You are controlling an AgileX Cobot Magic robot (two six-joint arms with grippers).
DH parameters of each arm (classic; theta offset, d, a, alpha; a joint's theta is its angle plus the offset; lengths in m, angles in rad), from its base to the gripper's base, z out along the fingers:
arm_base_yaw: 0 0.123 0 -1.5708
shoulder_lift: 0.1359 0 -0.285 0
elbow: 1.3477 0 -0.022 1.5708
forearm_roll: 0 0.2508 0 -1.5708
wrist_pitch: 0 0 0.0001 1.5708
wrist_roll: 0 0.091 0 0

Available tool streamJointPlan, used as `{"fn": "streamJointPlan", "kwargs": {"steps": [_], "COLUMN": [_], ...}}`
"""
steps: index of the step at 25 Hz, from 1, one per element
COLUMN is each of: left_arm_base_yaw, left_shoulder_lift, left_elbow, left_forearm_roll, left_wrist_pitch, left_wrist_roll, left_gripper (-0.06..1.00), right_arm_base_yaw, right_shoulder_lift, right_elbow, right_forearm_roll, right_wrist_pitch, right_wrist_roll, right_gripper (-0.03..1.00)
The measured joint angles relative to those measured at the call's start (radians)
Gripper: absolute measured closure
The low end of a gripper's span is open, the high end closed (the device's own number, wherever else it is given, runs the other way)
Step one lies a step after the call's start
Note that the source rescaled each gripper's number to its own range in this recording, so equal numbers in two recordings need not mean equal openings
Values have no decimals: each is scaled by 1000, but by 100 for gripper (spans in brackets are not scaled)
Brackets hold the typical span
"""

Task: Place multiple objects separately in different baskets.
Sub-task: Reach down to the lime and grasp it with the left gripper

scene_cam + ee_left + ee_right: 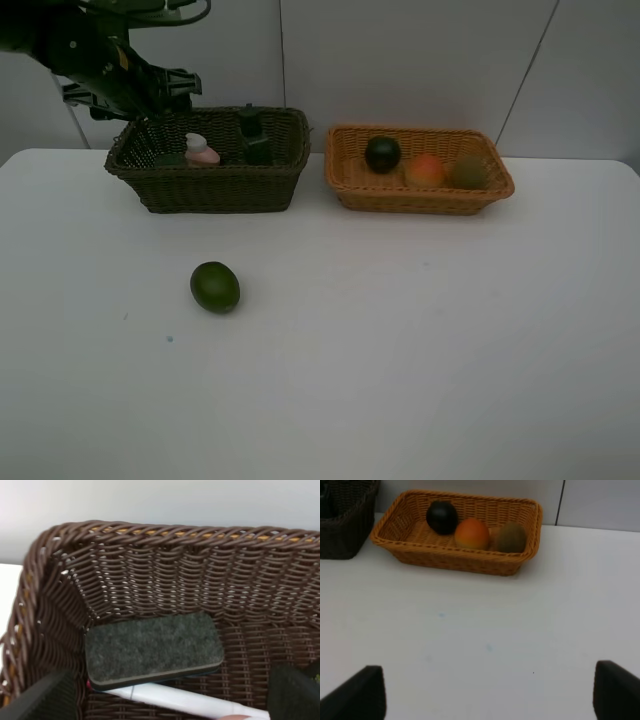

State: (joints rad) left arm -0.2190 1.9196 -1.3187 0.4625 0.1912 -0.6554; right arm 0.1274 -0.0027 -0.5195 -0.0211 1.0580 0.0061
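While the left gripper [162, 700] hangs spread wide, the eraser block [152, 649] lies just beneath it in the dark basket [165, 560].

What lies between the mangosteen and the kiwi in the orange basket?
The orange-red peach lies between the mangosteen and the kiwi in the orange basket; the right wrist view shows it best.

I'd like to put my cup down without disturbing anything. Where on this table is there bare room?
The white table is bare across its whole front and right, in front of the orange basket. Only the green fruit sits out on the left, ahead of the dark basket. The back edge is crowded: both baskets stand there, the left gripper over the dark one.
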Motion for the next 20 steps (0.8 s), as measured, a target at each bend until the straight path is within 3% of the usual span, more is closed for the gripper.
{"fn": "streamJointPlan", "kwargs": {"steps": [7,16,20], "left_arm_base_yaw": [-29,-137,-186], "left_shoulder_lift": [-97,-186,-194], "left_elbow": [-1,-6,-6], "left_forearm_roll": [-17,-57,-111], "left_wrist_pitch": [116,304,389], "left_wrist_roll": [3,2,1], "left_gripper": [-6,-6,-6], "right_arm_base_yaw": [0,0,0], "right_shoulder_lift": [0,0,0], "right_elbow": [0,0,0], "right_forearm_roll": [0,0,0], "right_wrist_pitch": [0,0,0], "right_wrist_roll": [0,0,0], "right_gripper": [-3,-3,-3]}}
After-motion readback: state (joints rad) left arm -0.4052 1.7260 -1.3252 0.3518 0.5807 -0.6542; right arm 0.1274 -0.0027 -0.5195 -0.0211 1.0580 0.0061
